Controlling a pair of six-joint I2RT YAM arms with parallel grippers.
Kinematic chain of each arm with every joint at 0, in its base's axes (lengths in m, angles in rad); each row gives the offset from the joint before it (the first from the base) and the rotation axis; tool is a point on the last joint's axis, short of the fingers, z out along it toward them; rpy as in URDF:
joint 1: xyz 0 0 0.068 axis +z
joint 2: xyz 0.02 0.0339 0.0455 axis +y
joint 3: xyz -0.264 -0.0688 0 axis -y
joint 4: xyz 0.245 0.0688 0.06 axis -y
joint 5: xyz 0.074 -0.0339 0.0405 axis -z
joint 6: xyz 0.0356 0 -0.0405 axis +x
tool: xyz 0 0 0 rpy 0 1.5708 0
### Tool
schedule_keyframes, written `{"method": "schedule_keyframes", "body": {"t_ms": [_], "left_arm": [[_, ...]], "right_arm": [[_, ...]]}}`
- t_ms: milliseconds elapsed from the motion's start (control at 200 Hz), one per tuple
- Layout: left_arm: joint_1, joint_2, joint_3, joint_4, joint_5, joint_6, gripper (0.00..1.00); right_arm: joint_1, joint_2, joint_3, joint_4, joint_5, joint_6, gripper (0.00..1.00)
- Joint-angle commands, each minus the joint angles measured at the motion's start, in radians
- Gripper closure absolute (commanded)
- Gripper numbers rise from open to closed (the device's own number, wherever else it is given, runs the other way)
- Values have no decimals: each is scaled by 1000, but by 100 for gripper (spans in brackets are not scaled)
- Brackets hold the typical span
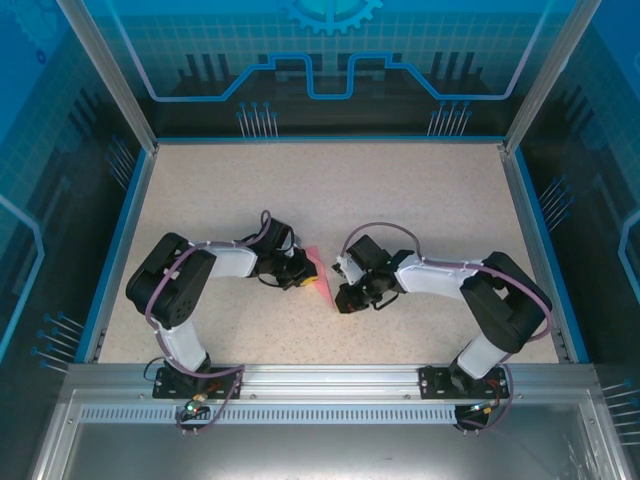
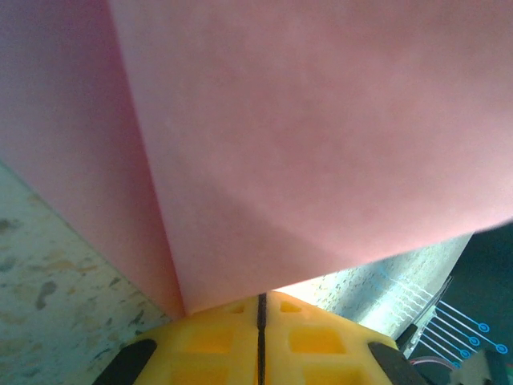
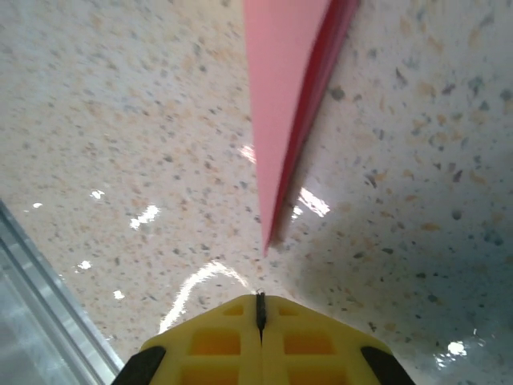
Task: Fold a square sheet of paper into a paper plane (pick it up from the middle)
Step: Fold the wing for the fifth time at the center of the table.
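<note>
Overhead, you've got the paper plane point(image 1: 319, 281) mid-table, a folded pink sliver with its nose aimed at 5 o'clock, between both grippers. The left gripper point(image 1: 298, 272) touches it from 9 o'clock. The right gripper point(image 1: 347, 297) sits just beside the nose at 4 o'clock. The walls carry blue gear-and-circuit graphics, no words to read.

Left wrist: pink paper runs from 12 o'clock down to the yellow fingertips point(image 2: 216, 345). Jaws are pressed together, and one crease ends at them around 7 o'clock. Can't tell whether a paper edge is nipped in the seam. My read on the risk: if you slide those tips, the thin sheet skids on the glossy speckled tabletop point(image 2: 48, 265), skewing the crease or popping the fold open.

Right wrist: jaws are closed on nothing, with the nose tip at 12 o'clock, just clear of them. Nudge forward and you'd likely crumple or spin the nose. The paper is plain, no print, no brand.
</note>
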Motion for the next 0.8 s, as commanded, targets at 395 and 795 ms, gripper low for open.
{"method": "schedule_keyframes", "body": {"t_ms": [395, 795], "left_arm": [[5, 24, -5, -86, -86, 29, 90], [5, -36, 25, -71, -33, 142, 88]], "right_arm": [[22, 225, 194, 96, 41, 68, 99], [14, 253, 121, 50, 61, 40, 99]]}}
